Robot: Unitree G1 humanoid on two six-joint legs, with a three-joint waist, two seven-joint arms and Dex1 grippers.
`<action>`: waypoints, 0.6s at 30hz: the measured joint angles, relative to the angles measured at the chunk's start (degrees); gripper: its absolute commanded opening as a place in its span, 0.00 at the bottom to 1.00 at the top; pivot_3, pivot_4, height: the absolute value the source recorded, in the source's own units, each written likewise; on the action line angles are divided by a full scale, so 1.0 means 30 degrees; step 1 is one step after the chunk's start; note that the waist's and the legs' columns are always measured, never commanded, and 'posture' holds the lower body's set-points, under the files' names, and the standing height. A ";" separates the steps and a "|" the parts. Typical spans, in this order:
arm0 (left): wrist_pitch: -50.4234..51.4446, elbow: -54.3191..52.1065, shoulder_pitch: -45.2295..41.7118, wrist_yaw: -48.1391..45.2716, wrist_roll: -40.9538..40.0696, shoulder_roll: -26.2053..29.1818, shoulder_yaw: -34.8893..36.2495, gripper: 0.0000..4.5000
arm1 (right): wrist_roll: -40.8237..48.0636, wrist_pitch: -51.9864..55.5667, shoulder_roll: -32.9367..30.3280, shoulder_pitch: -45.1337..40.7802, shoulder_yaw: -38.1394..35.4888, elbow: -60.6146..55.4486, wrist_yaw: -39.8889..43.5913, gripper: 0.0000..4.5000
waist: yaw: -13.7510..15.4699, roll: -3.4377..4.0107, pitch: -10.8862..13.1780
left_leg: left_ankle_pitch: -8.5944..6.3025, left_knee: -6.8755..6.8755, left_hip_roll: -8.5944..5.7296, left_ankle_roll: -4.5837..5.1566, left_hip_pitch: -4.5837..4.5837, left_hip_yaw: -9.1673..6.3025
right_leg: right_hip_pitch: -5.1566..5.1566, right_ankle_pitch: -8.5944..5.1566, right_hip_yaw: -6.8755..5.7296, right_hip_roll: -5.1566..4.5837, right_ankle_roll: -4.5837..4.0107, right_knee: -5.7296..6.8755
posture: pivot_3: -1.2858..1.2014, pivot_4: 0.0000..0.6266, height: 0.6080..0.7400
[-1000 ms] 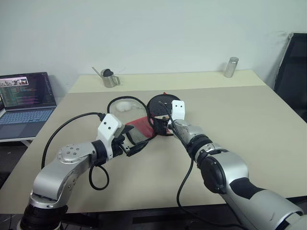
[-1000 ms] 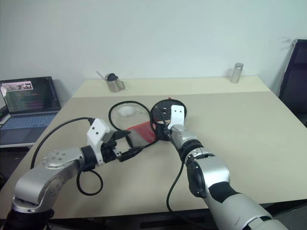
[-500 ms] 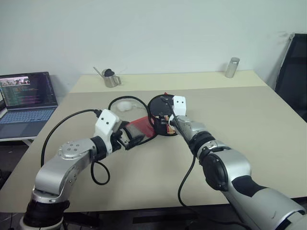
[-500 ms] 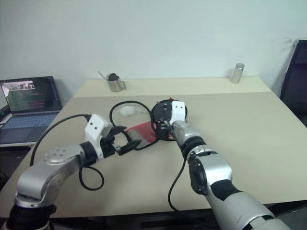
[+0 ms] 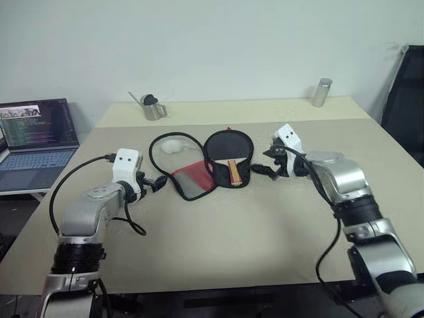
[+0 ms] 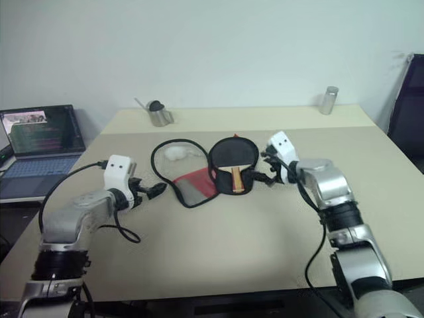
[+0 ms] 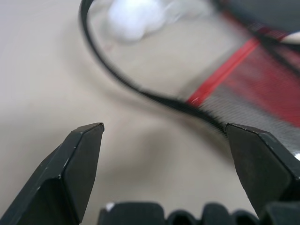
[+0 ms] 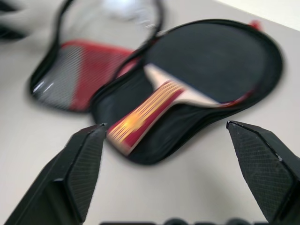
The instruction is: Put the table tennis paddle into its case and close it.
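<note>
The case [image 5: 189, 180] lies unzipped and spread open on the middle of the table, its red mesh flap [image 8: 70, 75] folded out to the left. The table tennis paddle [image 5: 229, 154] rests in the black right half, with its black face [image 8: 211, 61] toward the far side and its wooden handle [image 8: 145, 110] toward me. A white pompom [image 5: 173, 146] sits inside the zipper loop. My left gripper [image 5: 156, 182] hovers open just left of the flap, fingers [image 7: 79, 159] apart and empty. Just right of the case, my right gripper [image 5: 265, 163] is also open and empty, pointing at the paddle.
An open laptop [image 5: 36, 132] stands on a side table at the left. A metal cup [image 5: 152, 107] and a metal canister [image 5: 320, 93] stand at the far edge of the table. A black chair [image 5: 405, 99] is at the right.
Both arms have drawn back from the case, the left one leftward and the right one rightward. The paddle, earlier covered by the right gripper, now lies exposed in the open case.
</note>
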 measured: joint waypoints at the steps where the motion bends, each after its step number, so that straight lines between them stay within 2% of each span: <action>1: -0.0099 0.0501 -0.0286 -0.0025 0.0241 -0.0009 -0.0187 0.71 | 0.0158 -0.0495 -0.0302 0.0132 0.0031 -0.0455 0.0692 1.00 | 0.0049 -0.0001 0.0000 | 0.0001 0.0008 -0.0005 -0.0001 0.0002 -0.0004 | 0.0004 0.0000 -0.0006 -0.0002 0.0001 0.0007 | 0.52 0.24 1.00; 8: -0.0681 0.2824 -0.1833 -0.0254 0.1200 -0.1185 -0.1430 0.14 | 0.0566 -0.1530 -0.0877 0.0654 0.0009 -0.1915 0.1950 1.00 | 0.0381 -0.0019 -0.0004 | 0.0001 0.0028 -0.0005 -0.0005 0.0013 -0.0033 | 0.0049 0.0001 -0.0003 -0.0012 0.0000 -0.0022 | 0.52 0.24 1.00; 10: -0.0729 0.3239 -0.2070 -0.0246 0.1341 -0.1373 -0.1589 0.01 | 0.0600 -0.1496 -0.0936 0.0956 -0.0011 -0.2276 0.1944 1.00 | 0.0415 -0.0022 -0.0003 | 0.0001 0.0026 -0.0008 -0.0005 0.0002 -0.0032 | 0.0040 0.0001 -0.0002 -0.0015 0.0000 -0.0034 | 0.52 0.24 1.00; 18: -0.1020 0.4717 -0.2827 -0.0098 0.2099 -0.2576 -0.1939 0.01 | 0.0652 -0.1107 -0.1073 0.1472 -0.0352 -0.3503 0.1169 1.00 | 0.0474 -0.0024 -0.0003 | 0.0001 0.0030 -0.0016 -0.0005 -0.0005 -0.0040 | 0.0043 0.0002 -0.0010 -0.0023 0.0001 -0.0036 | 0.52 0.24 1.00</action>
